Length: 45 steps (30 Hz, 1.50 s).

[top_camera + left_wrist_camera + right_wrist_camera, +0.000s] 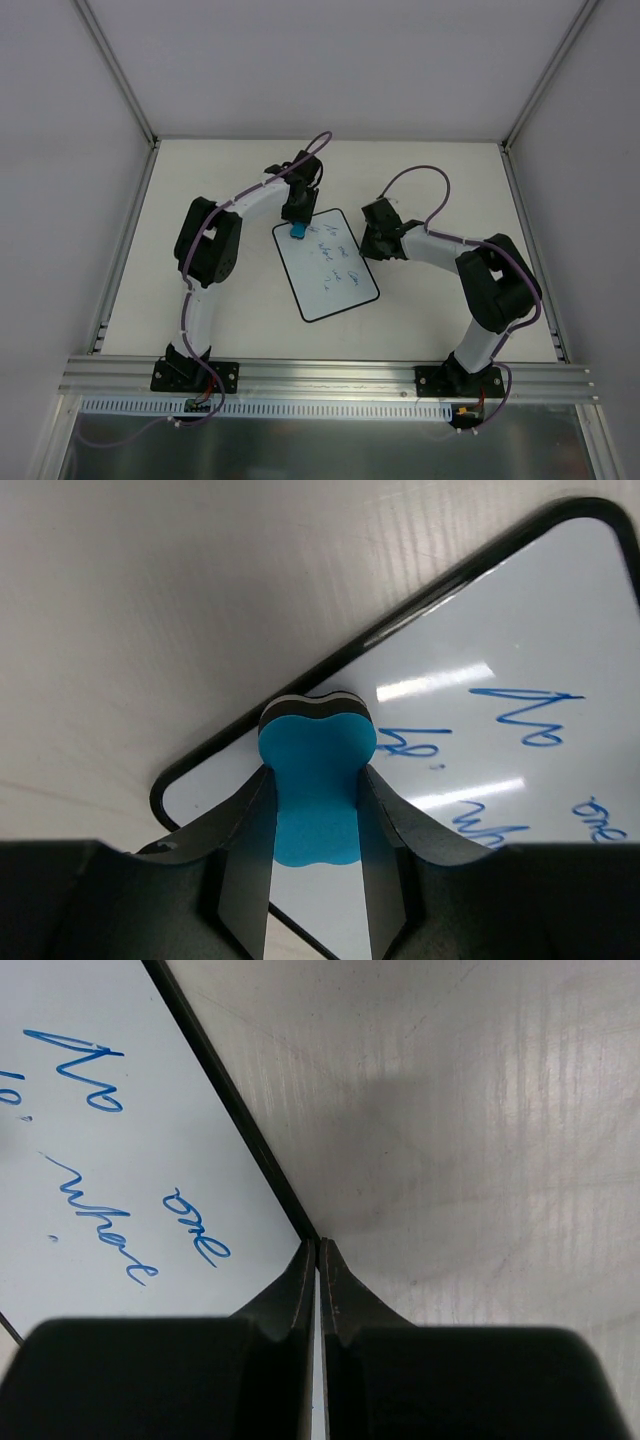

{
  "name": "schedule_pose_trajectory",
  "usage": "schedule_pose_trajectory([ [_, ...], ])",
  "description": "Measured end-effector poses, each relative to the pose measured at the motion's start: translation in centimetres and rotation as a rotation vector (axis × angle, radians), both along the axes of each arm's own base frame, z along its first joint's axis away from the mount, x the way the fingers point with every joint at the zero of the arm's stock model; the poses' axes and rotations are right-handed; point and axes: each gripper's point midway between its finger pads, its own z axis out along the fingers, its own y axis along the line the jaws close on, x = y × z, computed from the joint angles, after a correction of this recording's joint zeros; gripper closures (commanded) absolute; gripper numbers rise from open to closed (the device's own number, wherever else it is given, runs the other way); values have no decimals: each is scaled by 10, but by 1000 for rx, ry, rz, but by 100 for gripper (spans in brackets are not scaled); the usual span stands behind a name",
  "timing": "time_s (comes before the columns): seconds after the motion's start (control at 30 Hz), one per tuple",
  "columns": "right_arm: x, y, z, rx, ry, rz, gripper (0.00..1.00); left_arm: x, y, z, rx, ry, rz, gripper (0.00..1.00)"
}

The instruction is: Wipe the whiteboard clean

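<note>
Looks like the very start of the wiping step. Got the left gripper (316, 780) clenched on a blue eraser (317, 742), parked over the far left corner of the whiteboard (330, 270), lying flat and skewed in the middle of the table (230, 330) between the arms. Hard to say about actual contact with the surface. Got the right gripper (318, 1248) pinched shut on nothing, tips right at the board's right rim, probably to brace it. Plenty of blue writing (110, 1215) left to clear. Next up, probably: press down and sweep across the lines without shoving the board away
</note>
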Motion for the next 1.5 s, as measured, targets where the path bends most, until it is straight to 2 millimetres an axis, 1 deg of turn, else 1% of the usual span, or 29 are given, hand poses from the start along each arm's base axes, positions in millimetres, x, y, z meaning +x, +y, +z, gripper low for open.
schedule_pose_trajectory([
  [0.07, 0, 0, 0, -1, 0, 4, 100, 1, 3, -13, 19, 20, -2, 78],
  [0.2, 0, 0, 0, -4, 0, 8, 100, 8, 1, -8, 19, 4, -15, 79],
  [0.33, 0, 0, 0, -7, 3, 12, 100, 9, -1, -15, 22, 14, -29, 80],
  [0.43, 0, 0, 0, -9, 4, 13, 100, 8, -3, -15, 23, 12, -33, 83],
  [0.5, 0, 0, 0, -10, 3, 14, 100, 6, -7, -16, 22, 10, -42, 83],
  [0.6, 0, 0, 0, -11, 5, 13, 100, 0, -19, -17, 17, 5, -69, 83],
  [0.7, 0, 0, 0, -15, 8, 15, 100, -11, -40, -17, 1, 3, -118, 84],
  [0.77, 0, -1, 0, -17, 9, 15, 100, -22, -55, -18, -11, 5, -156, 84],
  [0.9, 0, -1, 0, -19, 12, 15, 100, -54, -84, -18, -60, 35, -232, 85],
  [0.97, 1, -1, 0, -20, 13, 15, 100, -68, -91, -19, -85, 57, -242, 88],
  [1.03, 1, -1, 0, -21, 15, 15, 100, -74, -92, -19, -99, 68, -234, 89],
  [1.13, 1, -1, 0, -21, 15, 15, 100, -72, -88, -18, -124, 76, -196, 91],
  [1.23, 1, 0, 0, -19, 12, 15, 100, -68, -74, -17, -144, 94, -136, 90],
  [1.37, 2, 1, 0, -17, 8, 14, 100, -58, -37, -16, -102, 91, -52, 90],
  [1.4, 2, 1, 0, -16, 7, 14, 100, -54, -24, -16, -77, 85, -26, 91],
  [1.5, 3, 1, 0, -15, 7, 14, 100, -46, 3, -17, -10, 66, 19, 90],
])
